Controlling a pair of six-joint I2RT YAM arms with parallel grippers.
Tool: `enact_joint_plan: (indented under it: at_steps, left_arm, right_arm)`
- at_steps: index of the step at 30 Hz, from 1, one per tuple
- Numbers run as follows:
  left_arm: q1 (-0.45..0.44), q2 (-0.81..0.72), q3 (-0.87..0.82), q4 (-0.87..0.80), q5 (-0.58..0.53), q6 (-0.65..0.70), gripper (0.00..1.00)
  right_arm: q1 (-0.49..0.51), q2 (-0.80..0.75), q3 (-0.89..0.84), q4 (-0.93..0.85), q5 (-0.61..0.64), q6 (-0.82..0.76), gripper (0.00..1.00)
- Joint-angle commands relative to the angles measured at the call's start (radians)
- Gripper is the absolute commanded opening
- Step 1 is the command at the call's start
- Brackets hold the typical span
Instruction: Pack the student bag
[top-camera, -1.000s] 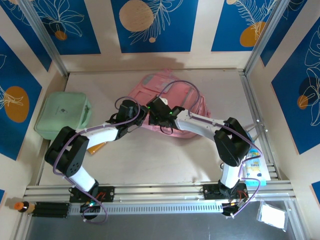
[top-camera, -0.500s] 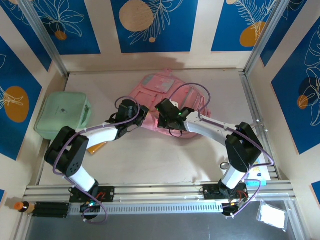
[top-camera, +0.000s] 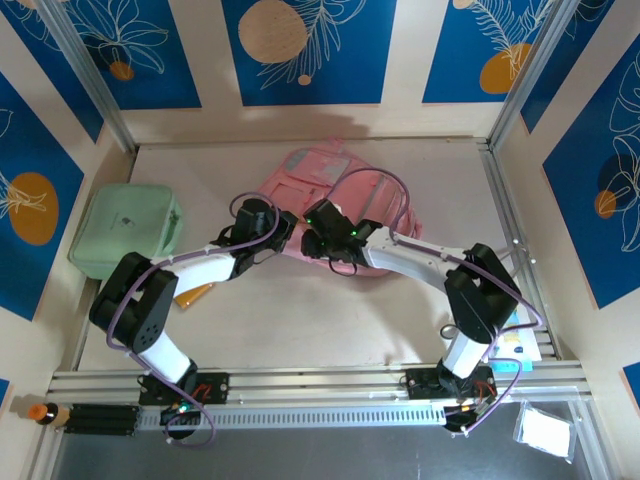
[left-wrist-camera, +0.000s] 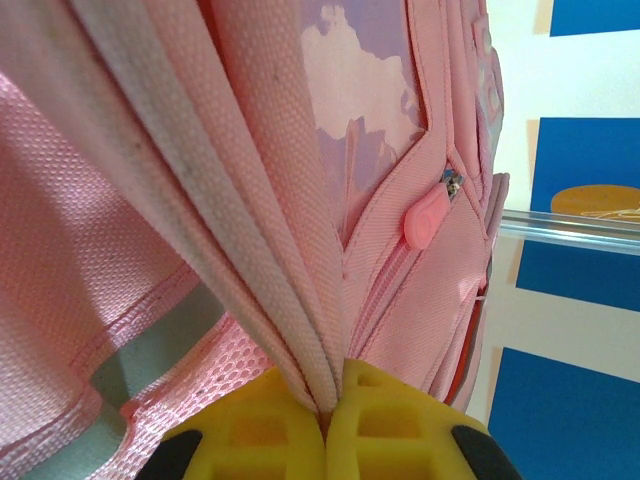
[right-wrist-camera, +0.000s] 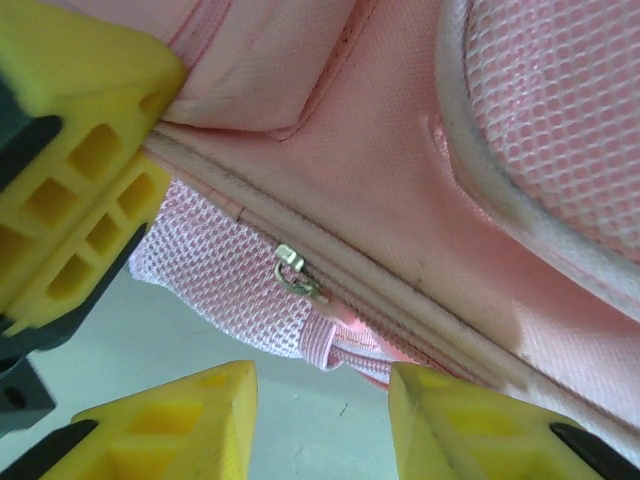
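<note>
At the near edge of the student bag (top-camera: 310, 170), left fingers (left-wrist-camera: 265, 440) pinch fabric, right fingers (right-wrist-camera: 190, 420) stand spread.

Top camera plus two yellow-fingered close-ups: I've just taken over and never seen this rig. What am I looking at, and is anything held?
The overhead picture looks down from behind the white left arm and right arm, bolted at the near edge of the table. Each close-up comes from a camera on one wrist; the yellow blocks are gripper fingers. On the table lie a large soft pink fabric backpack and, far left, a mint-green rounded case. The left gripper is shut, pinching a pale-edged fold or strap of the backpack. The right gripper is open, holding nothing; it sits at the backpack's edge, near a small metal zipper pull.
</note>
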Motion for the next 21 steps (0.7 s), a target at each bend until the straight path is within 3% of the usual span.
enact_joint_plan:
  at_steps: [1,8,21]
  left_arm:
    - [0.001,-0.008,0.023,0.087,0.059,0.012,0.03]
    - [-0.003,-0.018,0.010,0.081,0.052,0.007,0.02]
    - [-0.010,-0.016,-0.011,0.099,0.042,-0.008,0.00]
  right_arm:
    - [-0.009,0.045,0.041,0.003,0.044,-0.012,0.40]
    - [-0.021,0.118,0.109,0.025,0.139,-0.033,0.38]
    - [-0.038,0.149,0.168,-0.004,0.188,0.021,0.16]
